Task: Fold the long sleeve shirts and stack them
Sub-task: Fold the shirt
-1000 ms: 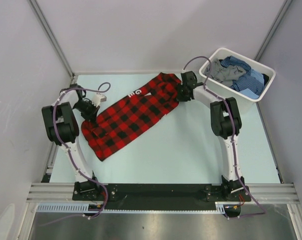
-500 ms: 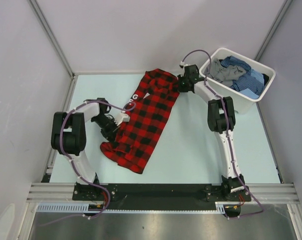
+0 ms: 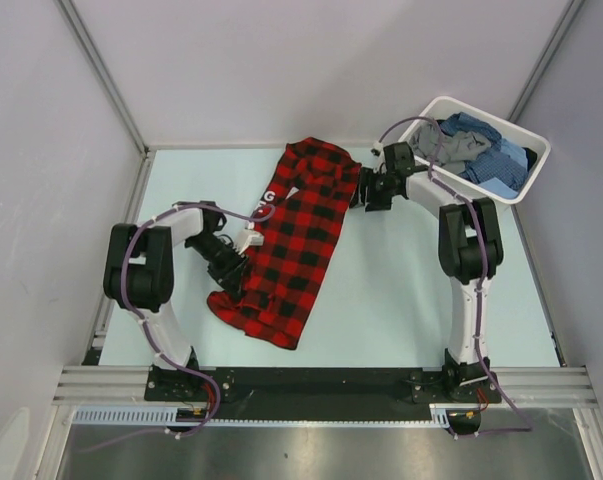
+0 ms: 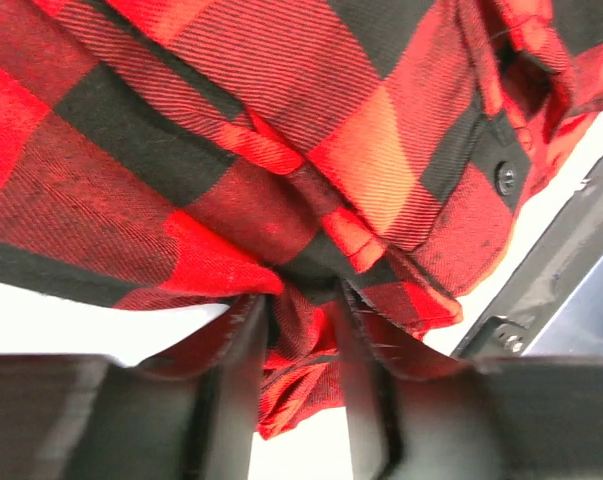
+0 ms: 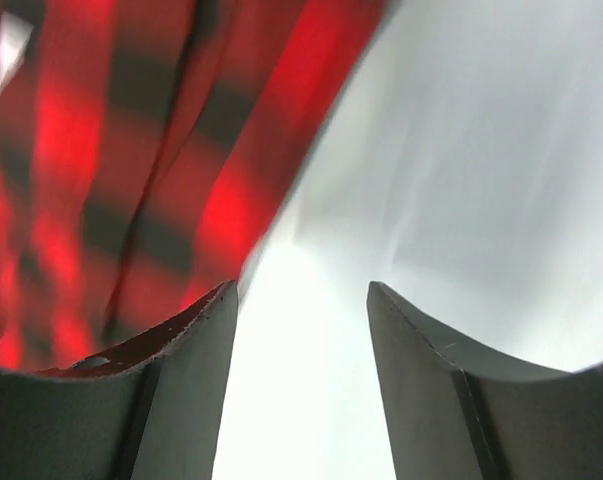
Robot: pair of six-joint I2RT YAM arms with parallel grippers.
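**Shirt one part-folded — everything else untouched**

Where things are:
- The red check shirt lies on the table, left of centre. It is a long narrow strip running from the far edge toward me, slightly slanted.
- No sleeves stick out, so I judge the lengthwise folds done. The near end looks lumpy, not square.
- The other shirts, blue check and grey, sit heaped in the white tub at the far right corner. None are folded.
- There is no stack anywhere on the table.

My fingers:
- The left gripper is at the shirt's left edge, toward the near end. The wrist view shows a bunch of red cloth between the fingers, which stand a little apart. I can't tell whether that is a pinch or just cloth lying in the gap.
- The right gripper is just beside the shirt's upper right edge. Its fingers are well apart and hold nothing — only bare table between them, with the cloth edge off to one side.

What's left, as I read it:
- Fold the red shirt crosswise into a compact packet and flatten the near end.
- Pull each tub shirt out in turn, spread it, fold it, and stack it on top.

Early days, with the first piece not yet finished.
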